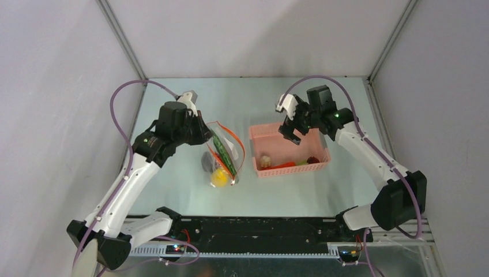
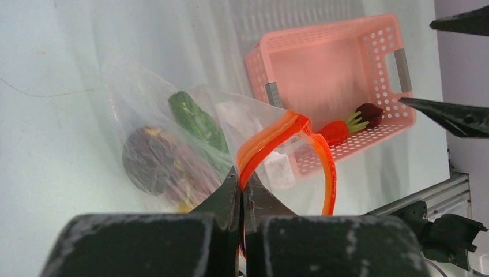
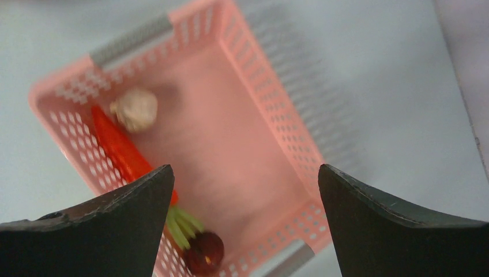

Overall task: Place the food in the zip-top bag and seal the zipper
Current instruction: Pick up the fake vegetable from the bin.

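Observation:
The clear zip-top bag [image 1: 224, 163] lies left of centre with its mouth held open. My left gripper [image 1: 203, 130] is shut on its orange-red zipper [image 2: 271, 135] strip, pinched between the fingertips in the left wrist view [image 2: 241, 174]. Inside the bag are a green pod [image 2: 196, 120], a dark round fruit [image 2: 149, 160] and a yellow fruit [image 1: 219, 178]. My right gripper [image 1: 293, 130] is open and empty, hovering above the pink basket [image 3: 271, 109]; its jaws stand wide apart [image 3: 245, 168]. In the basket lie a carrot [image 3: 122, 149], a dark red fruit [image 3: 204, 254] and a beige piece [image 3: 136, 108].
The pink mesh basket [image 1: 258, 131] stands right of the bag, close to it. A white label [image 2: 280, 171] shows on the bag near the mouth. Grey walls close the table on three sides, and a black rail [image 1: 259, 226] runs along the near edge.

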